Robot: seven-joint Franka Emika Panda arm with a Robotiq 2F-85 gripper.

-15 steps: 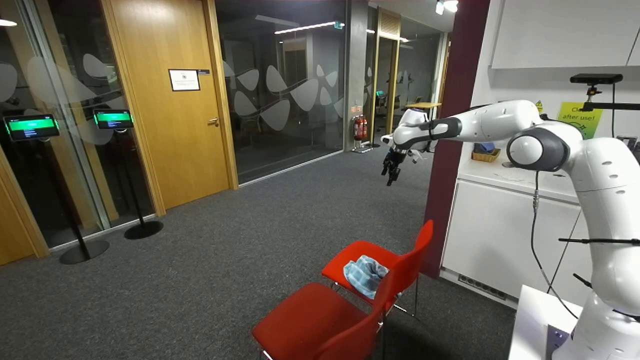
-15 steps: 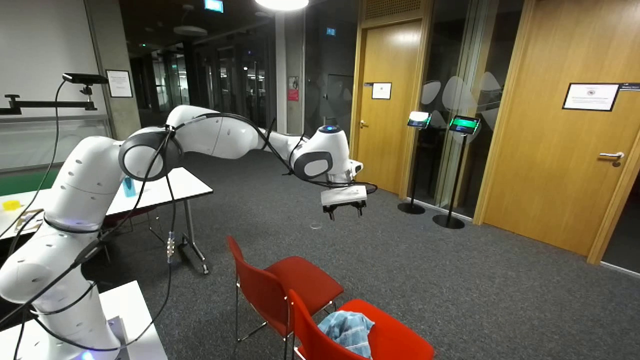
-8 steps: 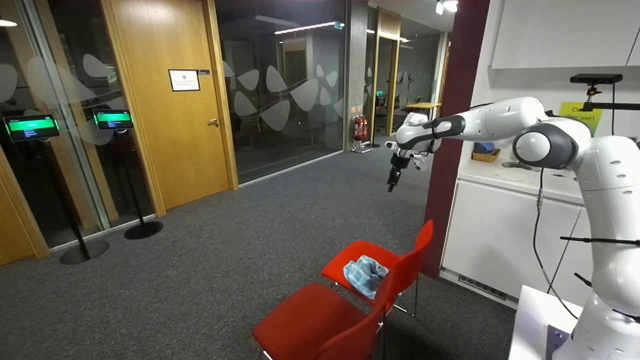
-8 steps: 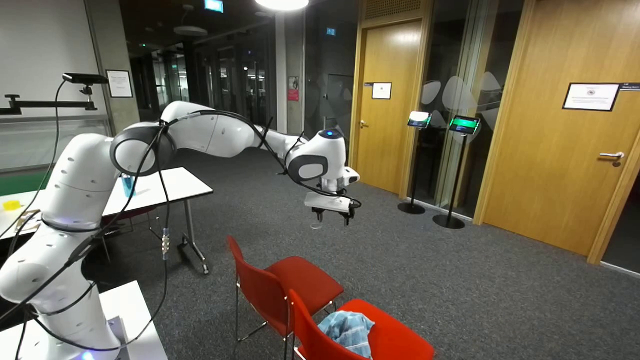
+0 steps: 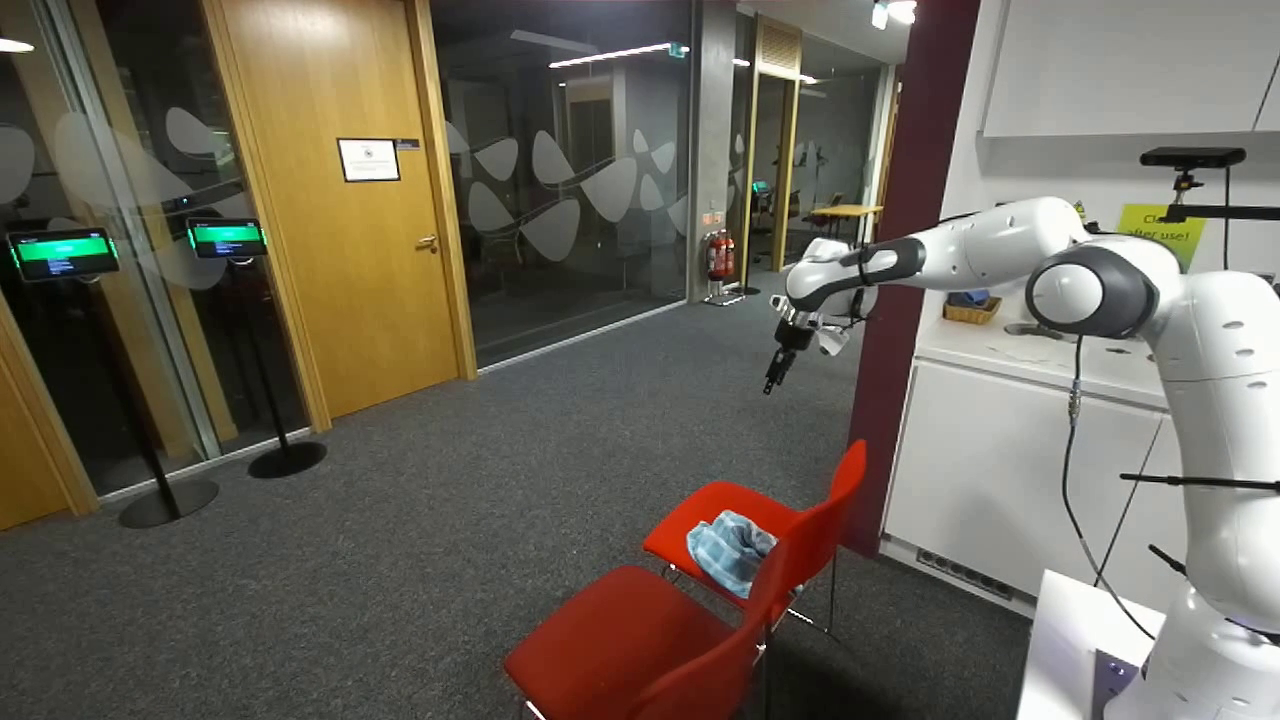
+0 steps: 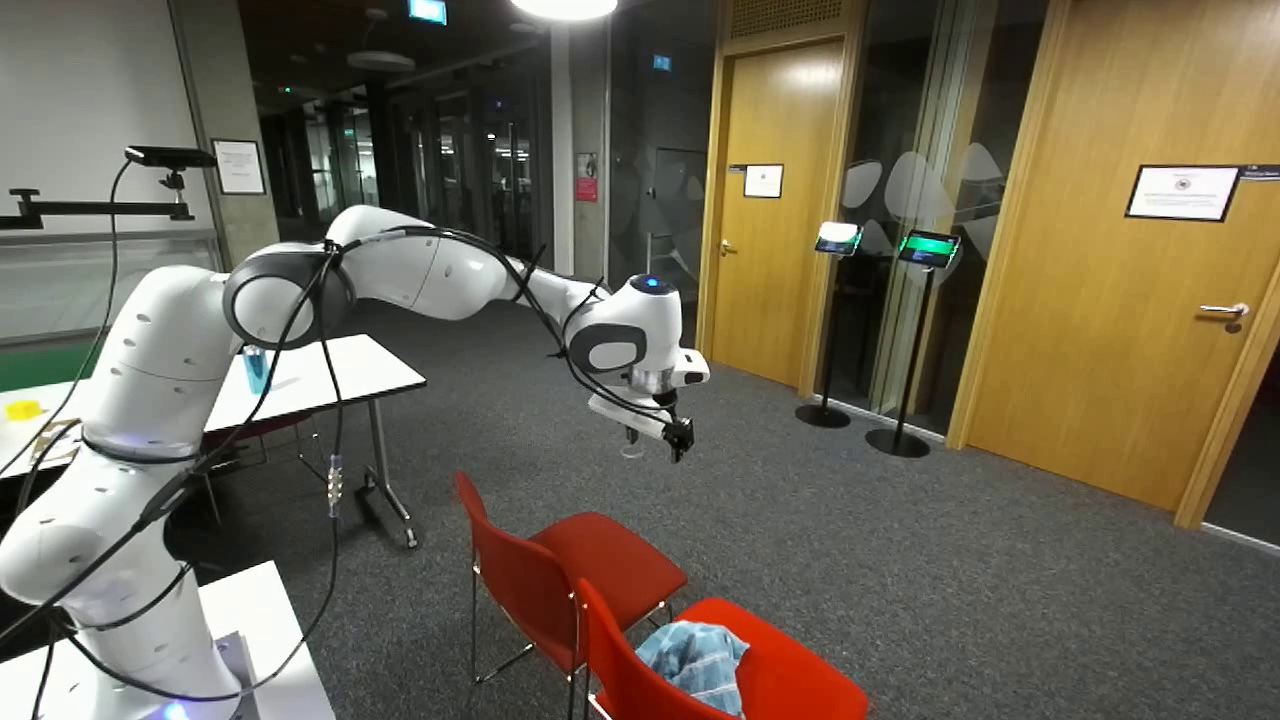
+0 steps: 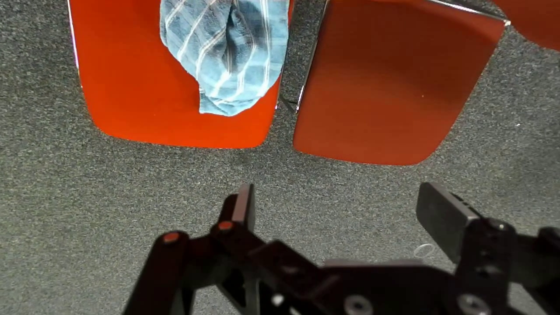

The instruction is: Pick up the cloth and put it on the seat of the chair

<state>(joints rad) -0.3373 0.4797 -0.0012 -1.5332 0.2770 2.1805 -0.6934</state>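
The cloth point(image 5: 730, 550) is a crumpled light-blue rag with white stripes. It lies on the seat of the bright red chair point(image 5: 715, 497). In an exterior view the backrest hides part of the cloth point(image 6: 697, 660) on the chair point(image 6: 800, 672). In the wrist view the cloth point(image 7: 227, 61) covers the right part of the chair's seat point(image 7: 131, 105) and runs off the top edge. My gripper point(image 7: 336, 192) is open with only carpet between its fingers. It hangs in the air, well above and apart from the cloth and chairs, in both exterior views point(image 5: 770, 386) point(image 6: 655, 447).
A darker red chair point(image 5: 620, 640) stands right beside the chair with the cloth; it also shows in the wrist view point(image 7: 385, 100). A thin pale ring point(image 7: 424, 250) lies on the carpet. A white table point(image 6: 330, 378) and two tablet stands point(image 6: 910, 350) stand farther off.
My gripper has turned about the wrist, tilted and come slightly lower, shifting left in the view that shows the white table. The cloth and both chairs have not moved.
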